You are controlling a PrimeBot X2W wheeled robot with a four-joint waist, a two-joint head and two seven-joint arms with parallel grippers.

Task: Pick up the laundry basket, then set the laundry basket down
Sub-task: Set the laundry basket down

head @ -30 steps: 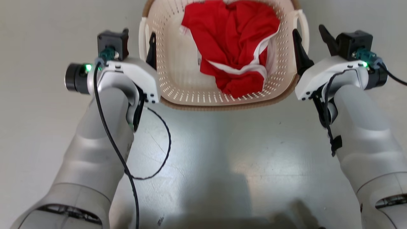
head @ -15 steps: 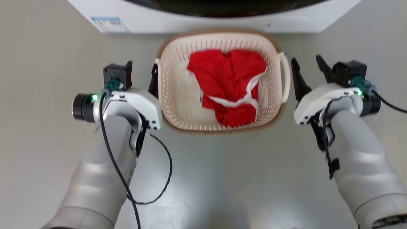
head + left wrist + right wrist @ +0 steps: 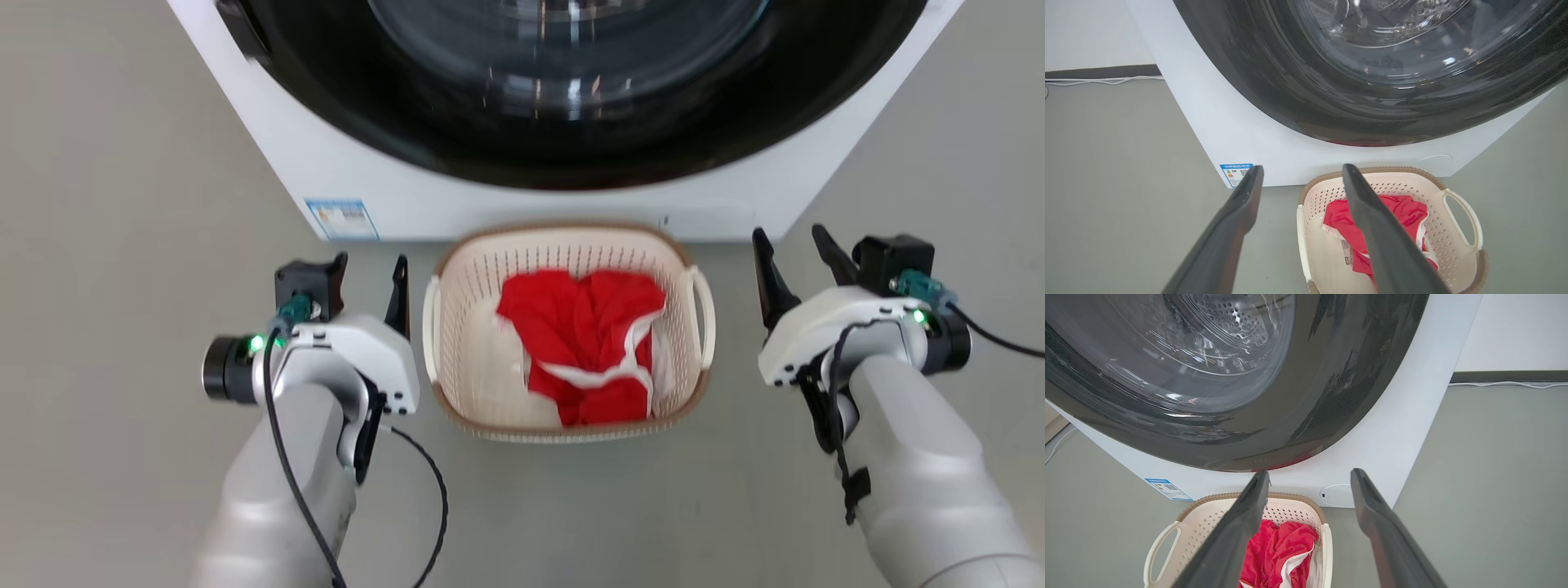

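The laundry basket (image 3: 469, 367), cream and perforated with a brown rim, stands on the grey floor against the washer's base. A crumpled red garment (image 3: 584, 343) with white trim lies in it. My left gripper (image 3: 369, 268) is open just left of the basket's left handle, clear of it. My right gripper (image 3: 789, 237) is open off to the right, a gap away from the right handle (image 3: 702, 314). In the left wrist view the open left gripper (image 3: 1303, 167) points over the basket (image 3: 1441, 245). In the right wrist view the open right gripper (image 3: 1310, 473) stands above the basket (image 3: 1200, 526).
A white front-loading washer (image 3: 522, 204) with a dark round glass door (image 3: 571, 82) stands directly behind the basket. Grey floor spreads to both sides and toward me. A white cable (image 3: 1094, 81) runs along the wall base at the left.
The head camera has risen and tilted up, bringing the washer into view. Both open grippers have come away from the basket's handles, and the basket stays on the floor.
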